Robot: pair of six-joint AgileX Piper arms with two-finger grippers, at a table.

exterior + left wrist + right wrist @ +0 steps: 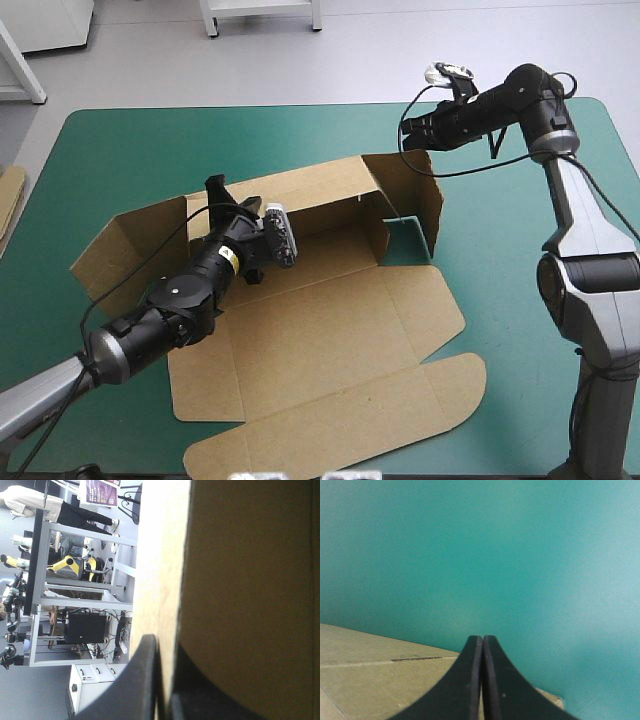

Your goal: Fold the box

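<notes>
The brown box (330,330) lies partly raised in the middle of the teal-green table. Its back wall stands up, a side wall (415,200) is raised at the right, and the lid lies flat toward the front. My left gripper (216,192) pinches the top edge of the back wall near its left end. In the left wrist view the board (240,580) runs between the black fingers (137,680), so the left gripper (165,680) is shut on it. My right gripper (408,138) hovers above the box's back right corner. Its fingertips (482,645) meet, holding nothing, over the cover (495,555) and a strip of board (370,670).
A loose flap (110,255) of the box spreads out at the left. The lid's rounded tabs (440,390) reach toward the front edge. More brown board (10,205) shows at the table's left edge. Bare cover (540,380) lies to the right of the box.
</notes>
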